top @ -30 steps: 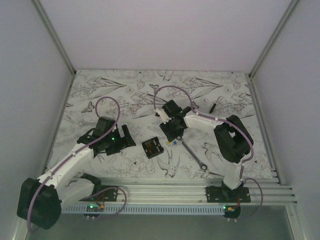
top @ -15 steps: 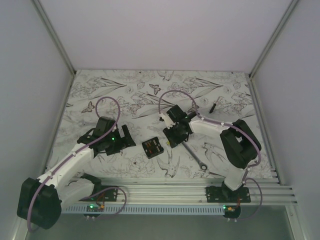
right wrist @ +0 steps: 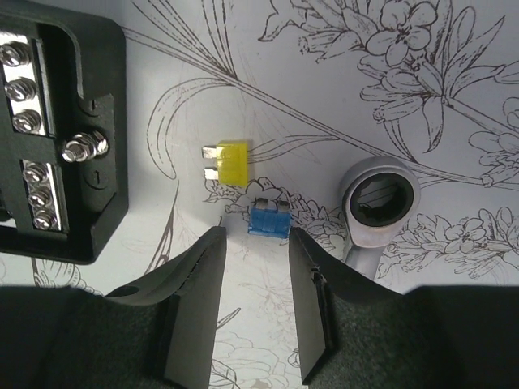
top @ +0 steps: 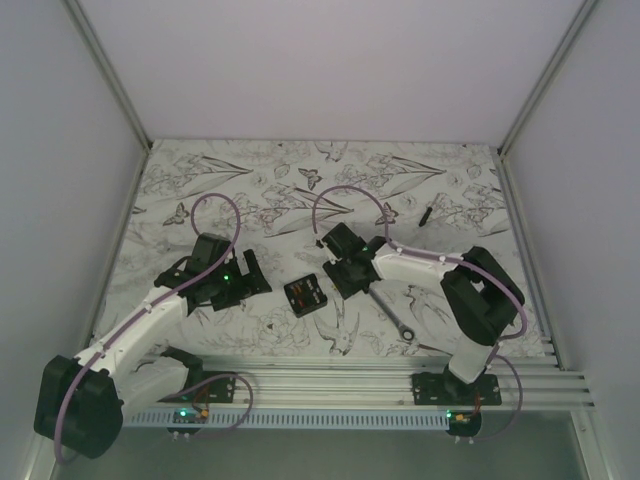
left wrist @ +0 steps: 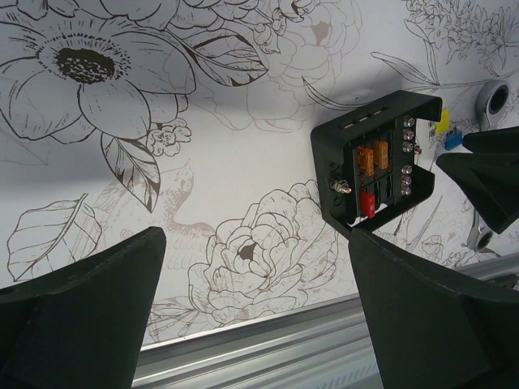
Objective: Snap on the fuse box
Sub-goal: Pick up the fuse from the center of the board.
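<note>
No readable text, labels or numbers in any view (fuse box (left wrist: 375, 158), yellow fuse (right wrist: 229, 161): markings too small).

Even, soft overhead light; faint shadows; wrist views sharp.

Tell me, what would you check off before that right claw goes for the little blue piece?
1. Right gripper open: ok.
2. Blue fuse centred ahead of the gap between its fingers: ok.
3. Yellow fuse apart from the blue one, though close: ok.
4. Wrench head off to the side, clear: ok.
5. Fuse box clear of the fingers: ok.
6. Height left above the table: cannot tell.
</note>
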### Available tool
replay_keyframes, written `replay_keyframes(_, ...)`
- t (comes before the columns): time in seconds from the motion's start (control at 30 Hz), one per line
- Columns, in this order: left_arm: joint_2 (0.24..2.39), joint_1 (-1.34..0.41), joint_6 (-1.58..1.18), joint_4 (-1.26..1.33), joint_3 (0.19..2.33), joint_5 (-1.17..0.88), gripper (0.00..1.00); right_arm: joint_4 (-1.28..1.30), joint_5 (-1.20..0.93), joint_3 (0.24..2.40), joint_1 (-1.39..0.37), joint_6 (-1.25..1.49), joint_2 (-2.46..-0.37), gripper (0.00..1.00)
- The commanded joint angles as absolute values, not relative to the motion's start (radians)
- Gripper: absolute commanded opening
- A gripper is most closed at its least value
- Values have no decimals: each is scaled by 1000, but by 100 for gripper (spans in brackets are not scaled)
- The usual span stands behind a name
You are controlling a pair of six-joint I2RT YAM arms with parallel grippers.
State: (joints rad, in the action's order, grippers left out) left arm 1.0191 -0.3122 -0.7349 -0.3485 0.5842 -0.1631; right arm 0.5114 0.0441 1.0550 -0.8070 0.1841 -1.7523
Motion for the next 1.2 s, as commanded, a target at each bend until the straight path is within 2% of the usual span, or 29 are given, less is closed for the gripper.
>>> replay_keyframes(0.0, 1020, -304, -722, -376, 583, -174, 100, 474, 146, 1051, -836, 245, -1741, 42)
replay_keyframes(0.3, 1020, -304, -723, -374, 583, -177, 100, 476, 190, 1038, -857, 273, -1740, 36)
replay_keyframes(0.73, 1023, -304, -725, -368, 581, -190, 100, 452, 202, 1027, -862, 250, -1765, 36)
replay_keyframes(1.17, 1024, -304, -737, -344, 586, -250, 97, 432, 190, 1009, -862, 247, -1704, 25)
